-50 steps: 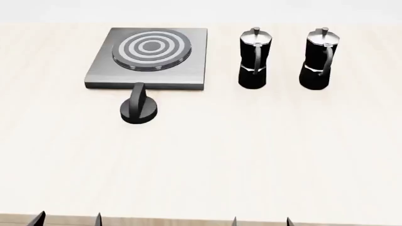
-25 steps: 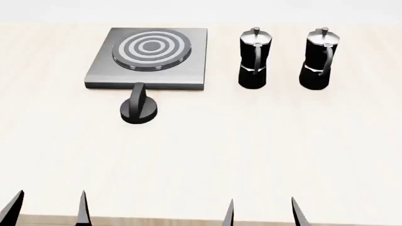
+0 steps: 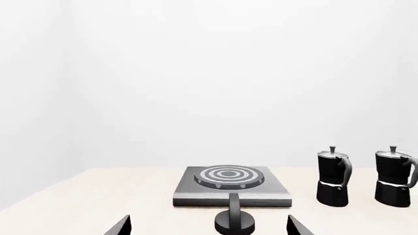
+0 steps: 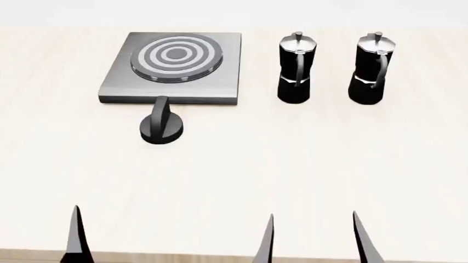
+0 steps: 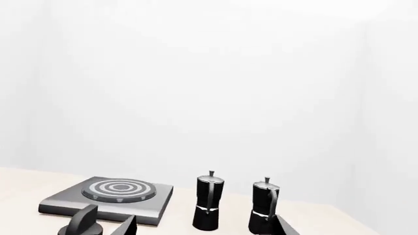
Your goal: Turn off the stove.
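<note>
The stove (image 4: 124, 82) is a flat grey slab with a ringed burner (image 4: 177, 56) at the table's back left. Its black ridged knob (image 4: 161, 127) sits just in front of the slab, handle bar pointing at the stove. In the left wrist view the stove (image 3: 196, 193) and knob (image 3: 234, 223) lie straight ahead of my left gripper (image 3: 207, 228), which is open and empty. In the head view only one left finger (image 4: 75, 238) shows, near the front edge. My right gripper (image 4: 314, 241) is open and empty, far short of the knob; it also shows in the right wrist view (image 5: 205, 227).
Two black-and-silver moka pots (image 4: 296, 68) (image 4: 374, 68) stand upright to the right of the stove, also seen in the right wrist view (image 5: 209, 203) (image 5: 265, 205). The light wood table (image 4: 292, 175) reaches a white wall behind.
Both grippers' fingertips have risen further into the head view from the bottom edge, moving forward over the table's front. The left gripper's outer finger has left the frame. Stove, knob and pots have not moved.
</note>
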